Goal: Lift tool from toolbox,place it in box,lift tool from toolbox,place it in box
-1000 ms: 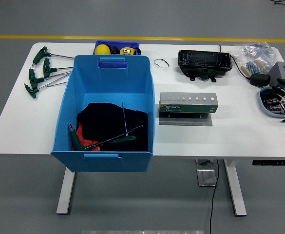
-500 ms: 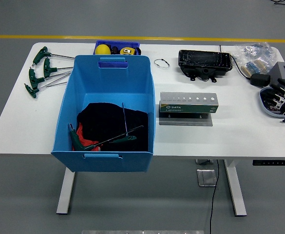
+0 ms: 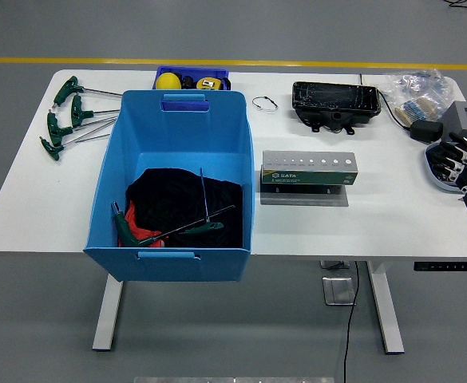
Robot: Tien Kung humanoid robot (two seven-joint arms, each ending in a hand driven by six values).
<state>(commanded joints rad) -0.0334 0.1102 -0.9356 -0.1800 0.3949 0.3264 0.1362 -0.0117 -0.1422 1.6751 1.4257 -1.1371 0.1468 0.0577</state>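
Note:
The big blue box [image 3: 108, 171] stands on the left half of the white table. Inside it, green-handled T-wrenches [image 3: 203, 227] lie on black and red cloth. Several more green-handled T-wrenches [image 3: 64, 118] lie on the table left of the box. A grey tool rack [image 3: 309, 169] with a row of empty holes sits at the table's middle. My right hand [image 3: 461, 162] hovers at the right edge over a small blue-grey dish [image 3: 436, 166], its fingers loosely bent and holding nothing.
Behind the box is a small blue bin [image 3: 191, 78] with yellow items. A wire ring [image 3: 265, 103], a black tray [image 3: 334, 102], a bag of parts [image 3: 415, 89] and a grey block [image 3: 465, 118] line the far right side.
My right hand has moved slightly down and to the left, and its fingers have bent in a little. Nothing else has moved.

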